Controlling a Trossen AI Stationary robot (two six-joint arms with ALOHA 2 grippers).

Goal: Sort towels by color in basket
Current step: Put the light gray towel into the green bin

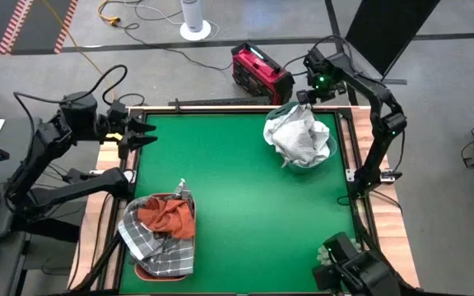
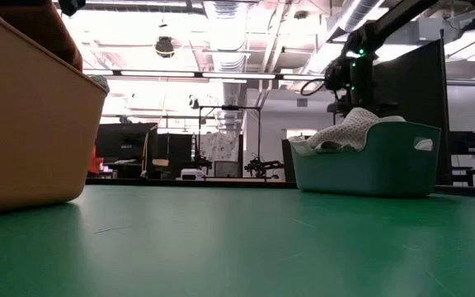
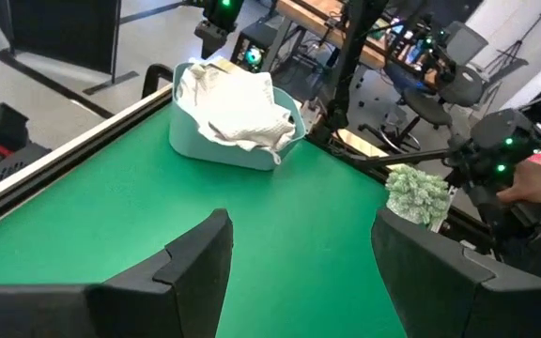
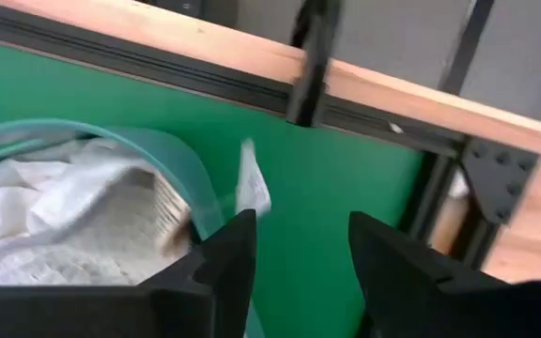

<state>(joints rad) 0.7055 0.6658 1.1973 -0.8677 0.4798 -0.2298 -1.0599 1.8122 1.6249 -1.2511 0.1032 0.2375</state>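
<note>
With both grippers' jaws apart and empty, the right gripper (image 1: 305,96) could snag the white towels (image 1: 296,136) heaped over the teal basket (image 1: 329,152) rim and drag 1 out.

Bright, even overhead light; ceiling strips (image 2: 221,74) glare in the low view; right wrist view motion-blurred; soft shadows.

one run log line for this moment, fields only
left gripper: open, far-left table edge | right gripper: open, over teal basket | white towels: in basket
</note>
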